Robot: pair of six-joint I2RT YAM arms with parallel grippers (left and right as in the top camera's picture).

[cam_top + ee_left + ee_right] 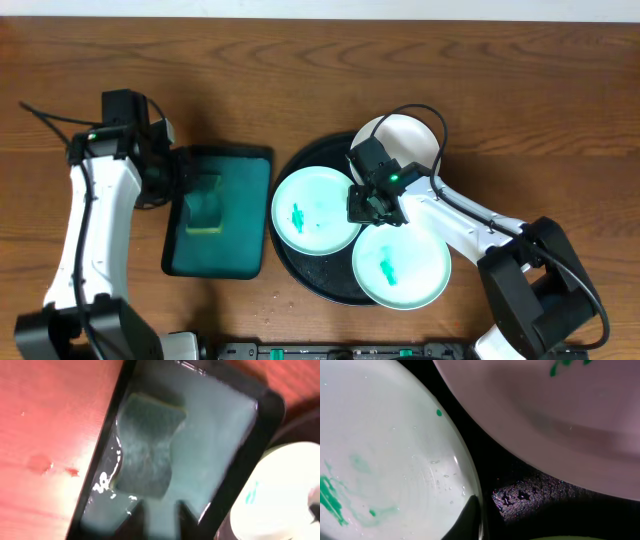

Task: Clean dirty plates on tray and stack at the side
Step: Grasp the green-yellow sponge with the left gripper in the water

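1. The right gripper is low over the middle of the round tray, right where three plates crowd together. The tray sits right of centre, toward the bench's near edge.
2. Its target looks to be the smeared plate. The rim is at the fingertips, and the rest of the plate spreads away toward the bench's left edge.
3. In the wrist view one dark finger lies against that wet rim. The jaws are all but shut at the rim.
4. A second stained plate lies toward the near edge. A white plate sits toward the far edge, partly under the arm.
5. The left gripper hovers partly open and empty over the sponge, which soaks in the basin out toward the left edge.
6. My call: the right arm is nearer the plates and the left arm is nearer the sponge. Any lift has to carry the smeared plate leftward to meet the sponge.
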